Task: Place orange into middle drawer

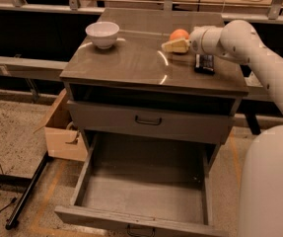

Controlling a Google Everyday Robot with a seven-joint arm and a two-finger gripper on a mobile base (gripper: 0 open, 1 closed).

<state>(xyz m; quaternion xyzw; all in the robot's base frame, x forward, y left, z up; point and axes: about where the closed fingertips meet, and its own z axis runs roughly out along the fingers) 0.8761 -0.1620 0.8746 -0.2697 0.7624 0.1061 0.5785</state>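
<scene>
While the round, matte-skinned orange (179, 34) sits on top of the grey metal table (131, 65), toward the table's far right corner as the camera sees it, the pale yellow gripper (175, 45) on the white robot arm (239, 38) hangs low over that same part of the table top. It is on the fruit's near side, touching it or very nearly so. Whether the jaws are open or closed, I cannot tell, but they are not yet shut on the fruit.

The orange is probably light and firm, with a peel that gives a little under pressure. Its dimpled skin should offer fair friction, so a moderate squeeze ought to hold it. The roundness is the trouble: a push from one side would likely send it rolling across the table top. The best hold looks to be across its widest part, with the jaws on opposite sides and centred on the fruit.

The wide grey box drawer (146, 194) stands pulled out at the foot of the table, well below the table top, so the fruit is better lowered in than dropped. A closed grey drawer front with a black bar handle (148, 120) lies between the table top and that open drawer. A white bowl (102, 33) stands at the table's far left, and a small dark flat object (204, 63) lies on the table's right side.
</scene>
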